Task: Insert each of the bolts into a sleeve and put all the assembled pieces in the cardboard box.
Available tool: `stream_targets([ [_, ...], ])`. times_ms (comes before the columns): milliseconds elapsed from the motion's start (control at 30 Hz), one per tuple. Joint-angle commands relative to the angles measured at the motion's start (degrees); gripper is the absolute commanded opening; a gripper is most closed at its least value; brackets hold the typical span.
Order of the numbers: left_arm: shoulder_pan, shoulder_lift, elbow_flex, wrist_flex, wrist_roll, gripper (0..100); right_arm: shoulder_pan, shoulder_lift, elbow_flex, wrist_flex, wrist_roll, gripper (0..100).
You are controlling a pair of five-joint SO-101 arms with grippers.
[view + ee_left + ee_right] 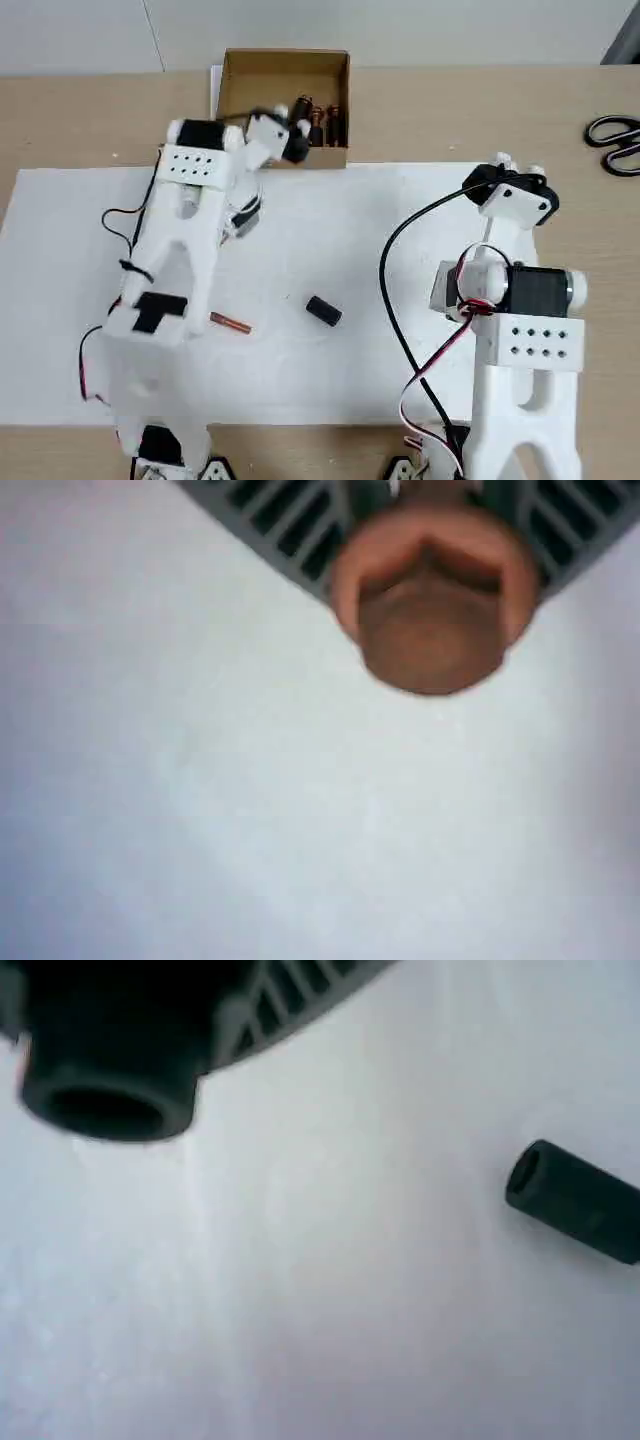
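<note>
My left gripper (430,525) is shut on a copper bolt (430,630) whose end faces the camera above the white paper; from above this gripper (244,216) hangs just below the cardboard box (232,95). Held end-on over the paper is a black sleeve (110,1070), with my right gripper (150,1000) shut on it. In the high view that gripper (446,288) sits at the paper's right side. A second black sleeve (575,1200) lies loose on the paper (323,310). One copper bolt (230,322) lies beside the left arm. Several assembled pieces (320,122) rest in the box.
White paper (330,230) covers the middle of the wooden table. Scissors (615,140) lie at the far right edge. A black cable (392,300) runs from the right arm across the paper.
</note>
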Motion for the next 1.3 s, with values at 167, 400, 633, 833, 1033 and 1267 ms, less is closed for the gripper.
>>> stream_targets([
  [167,3.4,-20.6,-3.0,1.2,5.5,1,0.0,-1.6,-12.1,1.5,4.6,0.3],
  [400,3.4,-30.2,-3.0,1.4,28.2,1,-2.2,-1.6,-12.3,4.5,7.8,0.3],
  [633,6.3,-41.2,-2.9,1.1,43.4,1,-11.3,-3.8,-12.3,4.4,7.6,0.4],
  [833,5.6,-51.0,-2.8,1.1,55.9,1,-24.0,-15.7,-10.2,0.8,7.6,0.4],
  [1033,4.1,-60.0,3.4,1.2,60.4,1,-29.7,-25.9,1.6,-8.1,7.5,0.4],
  [1267,4.1,-72.2,17.3,-3.0,60.4,1,-37.6,-37.6,18.5,-21.9,7.5,0.4],
])
